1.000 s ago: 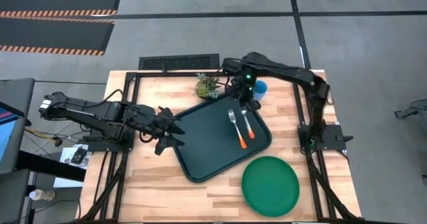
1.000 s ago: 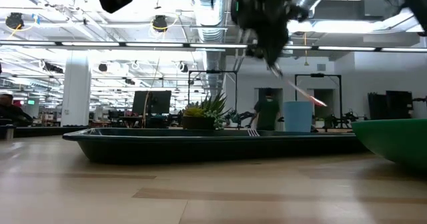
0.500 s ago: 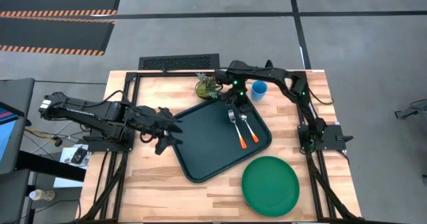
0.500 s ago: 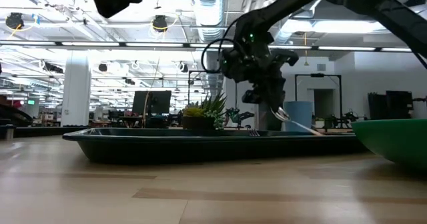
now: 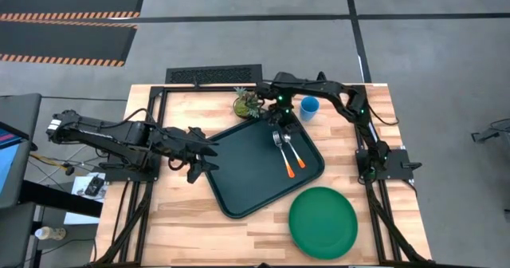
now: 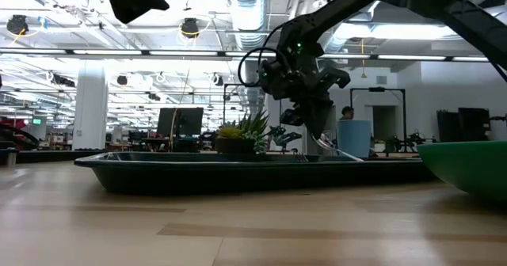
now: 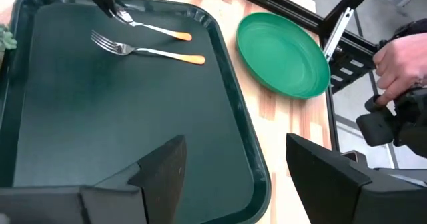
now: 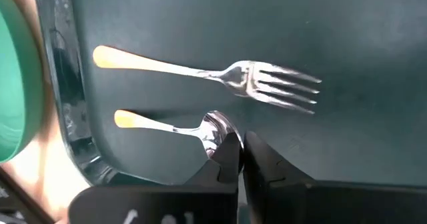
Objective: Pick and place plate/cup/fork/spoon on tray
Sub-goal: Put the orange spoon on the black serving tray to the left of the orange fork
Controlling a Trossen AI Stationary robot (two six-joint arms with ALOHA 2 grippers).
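The dark tray [image 5: 247, 168] lies slantwise on the table's middle. The fork [image 5: 284, 155] lies flat on the tray's right part and also shows in the right wrist view [image 8: 220, 71]. The spoon [image 5: 296, 152] lies beside it, and my right gripper [image 5: 286, 134] is shut on its bowl. The green plate [image 5: 323, 222] rests on the table at the near right. The light-blue cup [image 5: 309, 106] stands upright on the table beyond the tray. My left gripper [image 5: 209, 150] is open and empty over the tray's left rim [image 7: 257, 164]. My right gripper pinches the spoon's bowl [image 8: 215, 132] between its two fingertips, coming from above and pointing down. The spoon slants down from the fingers, and its orange handle end [image 6: 358, 158] is low at the tray, next to the fork.
A small potted plant [image 5: 249, 103] stands by the tray's far corner. A person's hand [image 7: 400, 57] shows beyond the table's near edge, by the arm's frame. Bare wood lies in front of the tray and left of the plate.
My right gripper has come down toward the tray and a little toward the table's left with the spoon. The spoon, first held high and tilted, now slants low with its handle end at the tray, beside the fork.
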